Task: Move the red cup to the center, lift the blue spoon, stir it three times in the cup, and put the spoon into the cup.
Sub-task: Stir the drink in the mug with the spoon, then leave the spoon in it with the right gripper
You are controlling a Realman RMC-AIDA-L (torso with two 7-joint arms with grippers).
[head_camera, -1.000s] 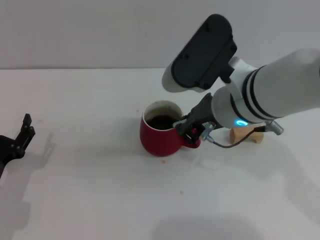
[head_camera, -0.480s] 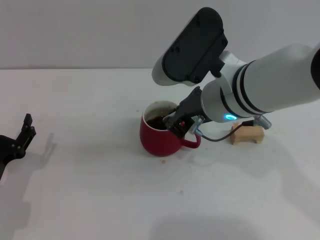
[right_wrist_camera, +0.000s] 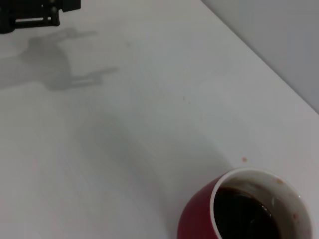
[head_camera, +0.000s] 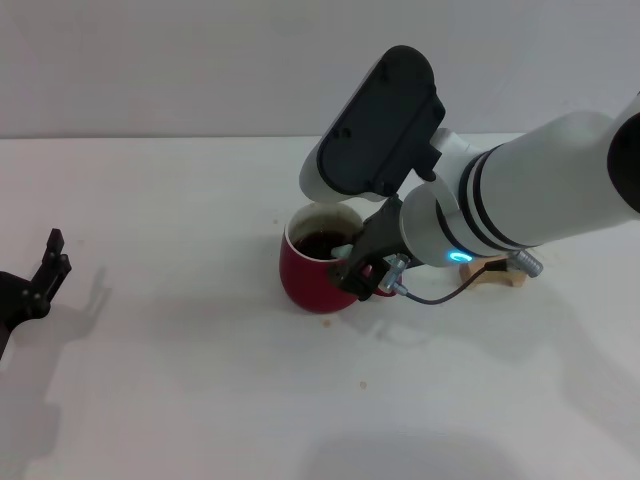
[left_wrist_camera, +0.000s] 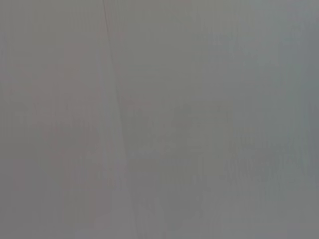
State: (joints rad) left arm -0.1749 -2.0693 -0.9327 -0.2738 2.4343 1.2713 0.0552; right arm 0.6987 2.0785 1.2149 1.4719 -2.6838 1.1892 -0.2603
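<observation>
Over the red cup (head_camera: 318, 275), right tool (head_camera: 362, 272): grip state unclear, spoon hidden.

Dark red cup (head_camera: 312, 280) with white inner rim; pale wooden block (head_camera: 497, 272); white table (head_camera: 180, 380).

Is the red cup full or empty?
Partly full. The red cup stands upright on the table with dark liquid below its white inner rim.

Pale wooden block (head_camera: 497, 272) on white table (head_camera: 180, 380), partly hidden.
</observation>
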